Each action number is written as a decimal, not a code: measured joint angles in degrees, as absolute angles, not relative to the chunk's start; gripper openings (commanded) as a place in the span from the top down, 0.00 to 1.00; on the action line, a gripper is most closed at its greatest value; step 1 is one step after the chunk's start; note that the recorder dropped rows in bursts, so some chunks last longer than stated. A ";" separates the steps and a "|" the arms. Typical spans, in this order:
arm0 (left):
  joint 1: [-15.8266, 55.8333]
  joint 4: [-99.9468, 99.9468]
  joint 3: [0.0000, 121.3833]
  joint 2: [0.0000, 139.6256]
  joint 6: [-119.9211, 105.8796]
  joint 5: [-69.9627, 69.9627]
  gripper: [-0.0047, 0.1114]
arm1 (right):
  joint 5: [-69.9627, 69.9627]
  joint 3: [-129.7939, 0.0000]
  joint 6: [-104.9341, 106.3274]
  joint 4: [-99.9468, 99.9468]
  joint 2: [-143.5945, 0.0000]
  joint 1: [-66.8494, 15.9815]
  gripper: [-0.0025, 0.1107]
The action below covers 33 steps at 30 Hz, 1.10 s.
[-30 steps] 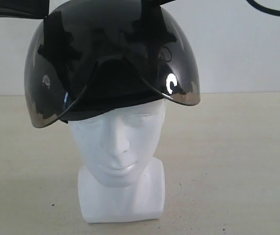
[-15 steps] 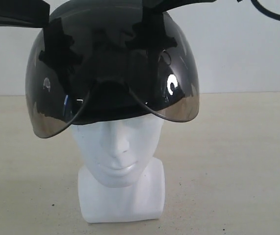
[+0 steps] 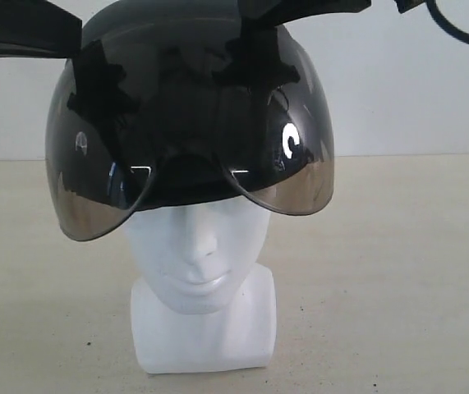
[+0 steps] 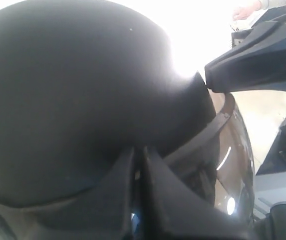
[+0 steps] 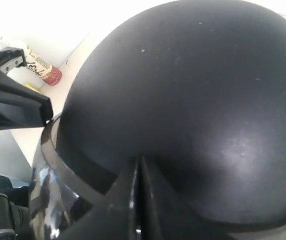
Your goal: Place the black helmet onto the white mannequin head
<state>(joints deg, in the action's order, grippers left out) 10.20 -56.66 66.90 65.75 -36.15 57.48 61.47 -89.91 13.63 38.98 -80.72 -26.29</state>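
The black helmet (image 3: 189, 107), with its smoky visor (image 3: 94, 197), sits low over the top of the white mannequin head (image 3: 201, 254), hiding the forehead and brow. The nose, mouth and blocky neck base show below it. My left gripper (image 4: 138, 152) is shut on the helmet's edge beside the matte dome (image 4: 72, 90). On the opposite side my right gripper (image 5: 140, 164) is pinched shut on the edge under the dome (image 5: 193, 100). In the exterior view only the two dark arms show, at the top left (image 3: 20, 33) and top right (image 3: 300, 10).
The head stands on a beige tabletop (image 3: 398, 271) before a white wall. A black cable (image 3: 464, 29) hangs at the top right. A small red-patterned bottle (image 5: 42, 67) lies beyond the helmet in the right wrist view.
The helmet has come down and levelled. Its right side dropped, and the front rim now covers the brow that showed a second ago. Both arms came down with it.
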 measured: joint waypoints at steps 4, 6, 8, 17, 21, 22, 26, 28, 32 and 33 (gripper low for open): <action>10.20 -56.53 66.89 65.62 -36.24 59.33 0.92 | 60.79 -89.78 11.78 34.68 -79.77 -29.73 0.98; 10.30 -55.64 66.30 65.30 -36.46 60.31 0.92 | 62.36 -89.67 10.61 34.05 -79.77 -30.25 0.98; 10.30 -55.26 66.19 65.03 -36.55 60.46 0.92 | 63.16 -89.67 9.99 33.91 -79.77 -30.25 0.98; 10.30 -56.26 63.12 64.13 -36.66 58.97 0.92 | 64.39 -89.59 8.85 33.28 -79.77 -31.86 0.98; 10.30 -56.15 62.00 63.09 -36.66 58.62 0.92 | 64.05 -89.59 8.22 32.65 -79.77 -33.53 0.98; 10.30 -56.05 61.87 62.88 -36.76 58.62 0.92 | 64.05 -89.59 7.92 32.40 -79.77 -33.74 0.98; 10.30 -55.82 61.73 62.30 -37.00 58.62 0.92 | 64.05 -89.59 6.76 31.69 -79.77 -33.76 0.98; 10.30 -55.70 61.73 62.18 -37.10 58.62 0.92 | 64.05 -89.59 6.03 31.62 -79.77 -33.76 0.98; 10.30 -55.70 61.73 62.18 -37.10 58.62 0.92 | 64.32 -89.59 4.95 30.90 -79.77 -33.87 0.98; 10.30 -55.70 61.73 62.18 -37.10 58.62 0.92 | 64.42 -89.59 4.61 30.77 -79.77 -33.95 0.98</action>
<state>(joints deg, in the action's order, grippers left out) 10.30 -55.70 61.73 62.18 -37.10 58.62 64.42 -89.59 4.61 30.77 -79.77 -33.95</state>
